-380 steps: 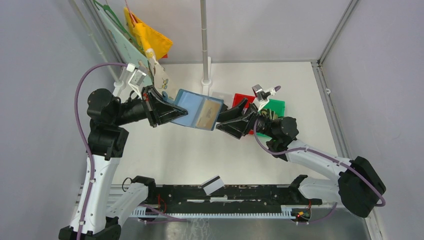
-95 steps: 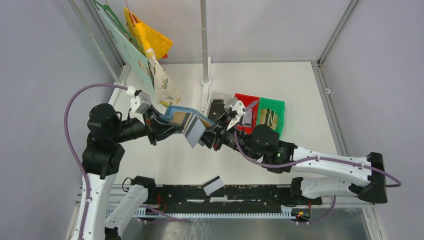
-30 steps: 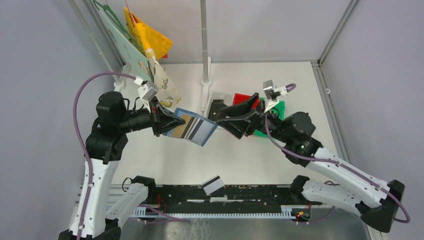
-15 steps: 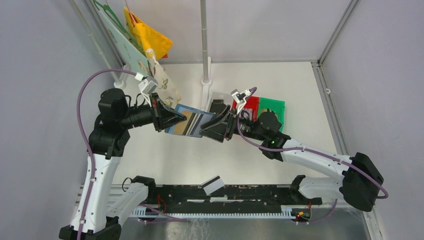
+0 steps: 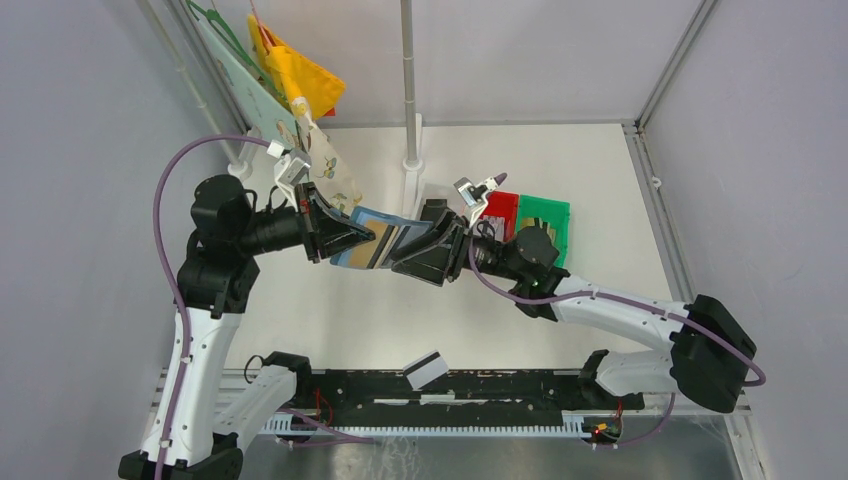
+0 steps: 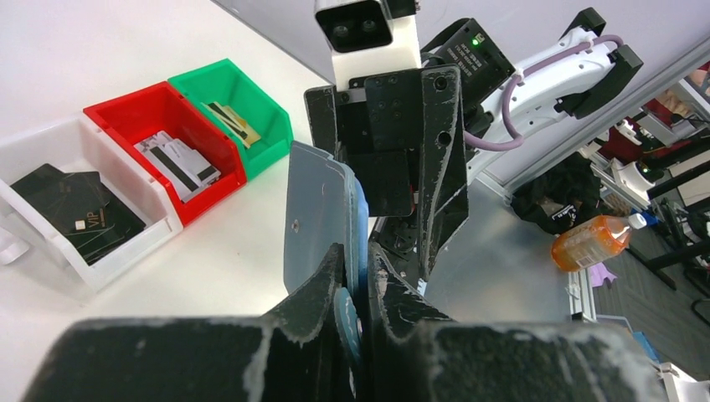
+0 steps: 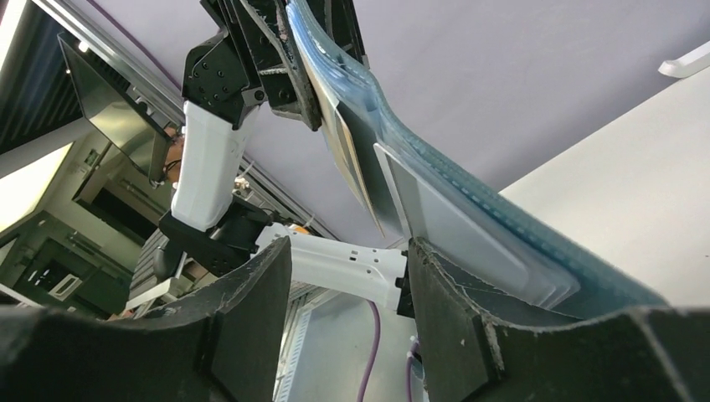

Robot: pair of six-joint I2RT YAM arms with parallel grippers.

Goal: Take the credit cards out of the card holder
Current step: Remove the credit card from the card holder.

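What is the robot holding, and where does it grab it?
The left gripper pinches the card holder by one end. The right gripper stands open at the other end, holding nothing.

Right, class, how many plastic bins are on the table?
3, side by side: a clear bin with black cards, a red bin next to it, then a green bin. Others may be hidden.

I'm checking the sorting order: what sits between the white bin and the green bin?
The red bin, holding striped silver cards, stands side by side with both. The left wrist view shows it most clearly.
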